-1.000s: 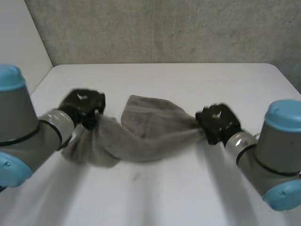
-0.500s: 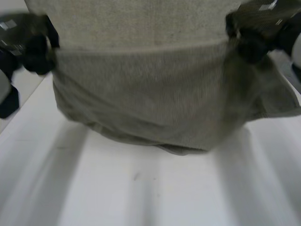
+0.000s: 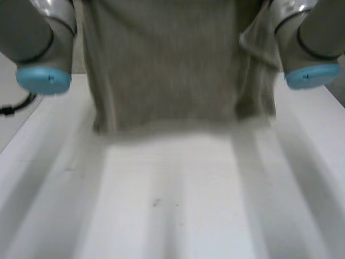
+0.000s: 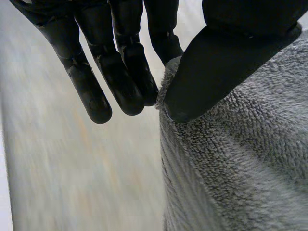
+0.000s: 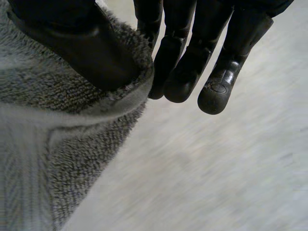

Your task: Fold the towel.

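The grey towel (image 3: 161, 65) hangs spread in the air between my two raised arms, its lower edge just above the white table (image 3: 178, 199). My left hand (image 4: 211, 57) pinches one upper corner of the towel (image 4: 240, 168) between the thumb and the fingers (image 4: 120, 67). My right hand (image 5: 82, 48) pinches the other upper corner of the towel (image 5: 57, 159) the same way, thumb on the cloth and fingers (image 5: 192, 57) behind its edge. In the head view both forearms, the left arm (image 3: 38, 48) and the right arm (image 3: 307, 43), stand high at either side.
The table's near half lies bare below the hanging towel. A grey wall shows behind the cloth, and the table's left edge (image 3: 21, 129) runs close to the left arm.
Both hands have lifted the towel off the table, from a bunched strip to a sheet hanging spread between the arms. The hands have risen past the head view's upper edge.
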You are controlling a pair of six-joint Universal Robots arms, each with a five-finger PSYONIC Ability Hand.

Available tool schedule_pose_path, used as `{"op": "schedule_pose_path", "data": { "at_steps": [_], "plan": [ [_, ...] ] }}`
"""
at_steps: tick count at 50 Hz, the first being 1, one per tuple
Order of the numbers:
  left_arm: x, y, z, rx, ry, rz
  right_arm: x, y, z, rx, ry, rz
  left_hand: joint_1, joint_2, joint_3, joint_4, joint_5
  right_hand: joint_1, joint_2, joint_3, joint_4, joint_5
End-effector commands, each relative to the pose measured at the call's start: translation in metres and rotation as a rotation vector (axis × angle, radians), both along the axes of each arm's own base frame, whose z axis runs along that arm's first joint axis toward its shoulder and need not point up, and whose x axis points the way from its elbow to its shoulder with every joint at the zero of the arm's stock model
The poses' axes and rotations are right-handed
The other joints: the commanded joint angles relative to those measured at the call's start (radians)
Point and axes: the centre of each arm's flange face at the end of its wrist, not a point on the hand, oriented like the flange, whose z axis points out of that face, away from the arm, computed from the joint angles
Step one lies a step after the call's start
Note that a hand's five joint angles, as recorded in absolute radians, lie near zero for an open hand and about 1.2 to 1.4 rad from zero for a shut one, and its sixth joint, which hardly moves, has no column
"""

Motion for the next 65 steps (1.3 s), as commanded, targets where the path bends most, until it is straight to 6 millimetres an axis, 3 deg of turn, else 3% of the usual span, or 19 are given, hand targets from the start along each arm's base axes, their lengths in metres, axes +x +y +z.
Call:
{"op": "schedule_pose_path", "data": {
  "at_steps": [1, 5, 7, 8, 9, 10, 12, 13, 14, 15, 17, 18, 20, 23, 25, 31, 35, 41, 65],
  "plan": [
    [0.02, 0.018, 0.012, -0.008, 0.142, 0.052, -0.008, 0.021, 0.022, -0.02, -0.019, 0.114, 0.2, 0.178, 0.179, 0.179, 0.193, 0.05, 0.061, 0.055, 0.053, 0.043],
    [0.026, 0.024, -0.02, 0.099, 0.101, 0.073, -0.01, 0.022, -0.008, 0.112, 0.061, 0.162, 0.2, 0.178, 0.179, 0.179, 0.193, 0.05, 0.061, 0.055, 0.053, 0.043],
    [0.028, 0.028, -0.042, 0.163, 0.068, 0.076, -0.009, 0.028, -0.048, 0.292, 0.152, 0.219, 0.2, 0.178, 0.179, 0.179, 0.193, 0.05, 0.061, 0.055, 0.053, 0.043],
    [0.031, 0.036, -0.073, 0.248, 0.02, 0.084, -0.009, 0.028, -0.049, 0.293, 0.153, 0.219, 0.2, 0.178, 0.179, 0.179, 0.193, 0.05, 0.061, 0.055, 0.053, 0.043],
    [0.031, 0.036, -0.073, 0.249, 0.02, 0.084, -0.01, 0.03, -0.067, 0.376, 0.185, 0.234, 0.2, 0.178, 0.179, 0.179, 0.193, 0.05, 0.061, 0.055, 0.053, 0.043],
    [0.034, 0.044, -0.097, 0.317, -0.012, 0.088, -0.01, 0.03, -0.067, 0.376, 0.186, 0.234, 0.2, 0.178, 0.179, 0.179, 0.193, 0.05, 0.061, 0.055, 0.053, 0.043],
    [0.037, 0.05, -0.118, 0.38, -0.041, 0.092, -0.019, 0.031, -0.116, 0.56, 0.261, 0.228, 0.2, 0.178, 0.179, 0.179, 0.193, 0.05, 0.061, 0.055, 0.053, 0.043],
    [0.038, 0.057, -0.14, 0.443, -0.071, 0.094, -0.019, 0.031, -0.116, 0.561, 0.262, 0.228, 0.2, 0.178, 0.179, 0.179, 0.193, 0.05, 0.061, 0.055, 0.053, 0.043],
    [0.04, 0.063, -0.158, 0.496, -0.096, 0.096, -0.023, 0.032, -0.145, 0.645, 0.302, 0.225, 0.2, 0.178, 0.179, 0.179, 0.193, 0.05, 0.061, 0.055, 0.053, 0.043],
    [0.04, 0.063, -0.158, 0.496, -0.096, 0.096, -0.023, 0.032, -0.145, 0.646, 0.303, 0.225, 0.2, 0.178, 0.179, 0.179, 0.193, 0.05, 0.061, 0.055, 0.053, 0.043],
    [0.045, 0.077, -0.193, 0.597, -0.145, 0.101, -0.03, 0.037, -0.191, 0.764, 0.358, 0.216, 0.2, 0.178, 0.179, 0.179, 0.193, 0.05, 0.061, 0.055, 0.053, 0.043],
    [0.045, 0.077, -0.193, 0.597, -0.145, 0.101, -0.03, 0.037, -0.191, 0.764, 0.358, 0.216, 0.2, 0.178, 0.179, 0.179, 0.193, 0.05, 0.061, 0.055, 0.053, 0.043],
    [0.047, 0.081, -0.209, 0.643, -0.167, 0.104, -0.033, 0.044, -0.235, 0.854, 0.385, 0.224, 0.2, 0.178, 0.179, 0.179, 0.193, 0.05, 0.061, 0.055, 0.053, 0.043],
    [0.05, 0.088, -0.236, 0.71, -0.201, 0.11, -0.034, 0.049, -0.268, 0.893, 0.386, 0.229, 0.2, 0.178, 0.179, 0.179, 0.193, 0.05, 0.061, 0.055, 0.053, 0.043],
    [0.052, 0.092, -0.247, 0.743, -0.217, 0.112, -0.035, 0.051, -0.277, 0.894, 0.382, 0.229, 0.2, 0.178, 0.179, 0.179, 0.193, 0.05, 0.061, 0.055, 0.053, 0.043],
    [0.055, 0.093, -0.243, 0.739, -0.21, 0.118, -0.037, 0.052, -0.284, 0.887, 0.329, 0.215, 0.2, 0.178, 0.179, 0.179, 0.193, 0.031, 0.041, 0.035, 0.033, 0.024],
    [0.056, 0.095, -0.218, 0.678, -0.177, 0.114, -0.042, 0.052, -0.272, 0.94, 0.177, 0.19, 0.2, 0.178, 0.179, 0.179, 0.193, -0.566, -0.555, -0.561, -0.563, -0.573],
    [0.055, 0.102, -0.197, 0.621, -0.155, 0.097, -0.06, 0.043, -0.275, 1.022, -0.001, 0.096, 0.2, 0.178, 0.179, 0.179, 0.193, -0.815, -0.804, -0.81, -0.812, -0.821],
    [0.045, 0.105, -0.149, 0.513, -0.116, 0.063, -0.066, 0.027, -0.287, 1.113, -0.186, 0.074, 0.2, 0.178, 0.179, 0.179, 0.193, -0.909, -0.898, -0.904, -0.906, -0.916]
  ]
}}
